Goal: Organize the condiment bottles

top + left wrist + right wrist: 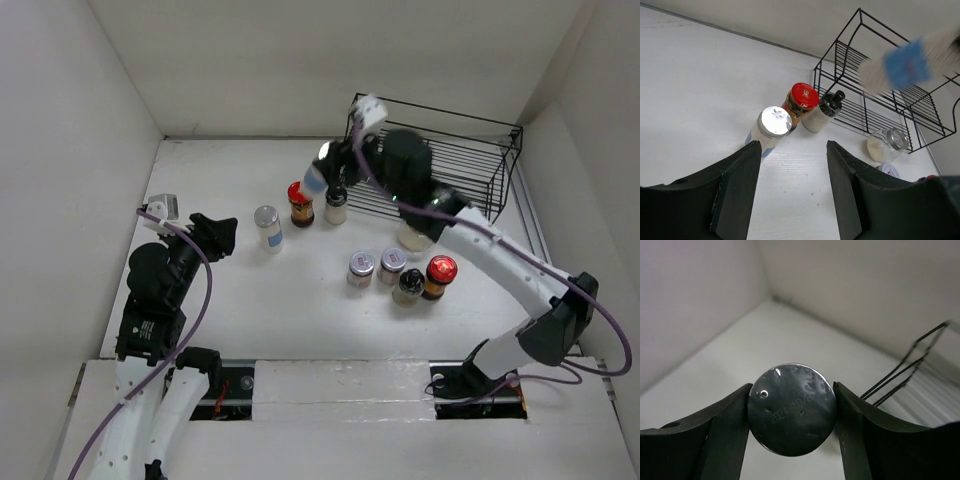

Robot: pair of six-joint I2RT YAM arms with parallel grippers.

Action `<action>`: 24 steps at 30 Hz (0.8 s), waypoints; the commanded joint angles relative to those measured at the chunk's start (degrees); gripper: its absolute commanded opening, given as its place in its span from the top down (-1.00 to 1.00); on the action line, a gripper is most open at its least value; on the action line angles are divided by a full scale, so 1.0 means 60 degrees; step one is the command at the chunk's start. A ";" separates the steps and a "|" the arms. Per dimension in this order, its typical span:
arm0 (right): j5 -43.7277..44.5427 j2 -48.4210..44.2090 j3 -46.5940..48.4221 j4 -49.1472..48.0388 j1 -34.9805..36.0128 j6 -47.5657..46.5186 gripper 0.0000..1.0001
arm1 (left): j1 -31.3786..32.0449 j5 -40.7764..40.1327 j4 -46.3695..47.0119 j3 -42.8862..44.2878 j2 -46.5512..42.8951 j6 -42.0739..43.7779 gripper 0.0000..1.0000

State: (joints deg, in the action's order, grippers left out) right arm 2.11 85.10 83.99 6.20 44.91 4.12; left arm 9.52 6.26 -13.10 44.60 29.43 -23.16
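My right gripper (338,166) is shut on a silver-lidded jar with a blue label (316,181) and holds it in the air in front of the black wire rack (470,170). In the right wrist view the jar's silver lid (791,409) fills the gap between the fingers. The jar shows blurred in the left wrist view (907,64). My left gripper (222,236) is open and empty, left of a silver-lidded jar (267,226). A red-lidded brown jar (300,203) and a black-capped bottle (336,205) stand beside it. All three show in the left wrist view: the silver-lidded jar (774,122), the red-lidded jar (802,99) and the black-capped bottle (826,111).
Two silver-lidded jars (360,267) (391,264), a black-capped bottle (408,286) and a red-lidded jar (440,273) stand in a cluster at mid-table. A clear jar (885,145) stands upright by the rack (880,95), under my right arm. White walls enclose the table.
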 commanded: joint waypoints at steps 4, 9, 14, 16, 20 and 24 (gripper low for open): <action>-0.0410 0.1267 0.4512 -0.0009 -0.2209 -0.0174 0.24 | -0.0048 0.0084 0.0367 0.0067 -0.0071 0.0110 -0.02; -0.0232 0.3566 0.8379 0.1368 -0.3481 -0.0262 0.27 | -0.0048 0.0099 0.0367 0.0067 -0.0072 0.0110 -0.02; -0.0527 0.5459 1.1241 0.2162 -0.4260 -0.0072 0.27 | -0.0048 0.0201 0.0367 0.0067 -0.0071 0.0110 -0.02; -0.0746 0.5548 1.0848 0.1811 -0.4436 0.0060 0.29 | -0.0048 0.0201 0.0367 0.0067 -0.0071 0.0110 -0.02; -0.0967 0.5548 1.0290 0.1399 -0.4686 0.0295 0.29 | -0.0048 0.0201 0.0367 0.0067 0.0016 0.0197 -0.02; -0.1084 0.5899 1.0203 0.1399 -0.4774 0.0295 0.29 | -0.0048 0.0201 0.0367 0.0067 0.0017 0.0197 -0.02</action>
State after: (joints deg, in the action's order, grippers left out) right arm -1.87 123.17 143.59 22.28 15.70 4.73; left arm 9.52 6.87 -13.10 44.60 29.17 -22.92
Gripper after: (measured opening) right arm 0.664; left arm 0.506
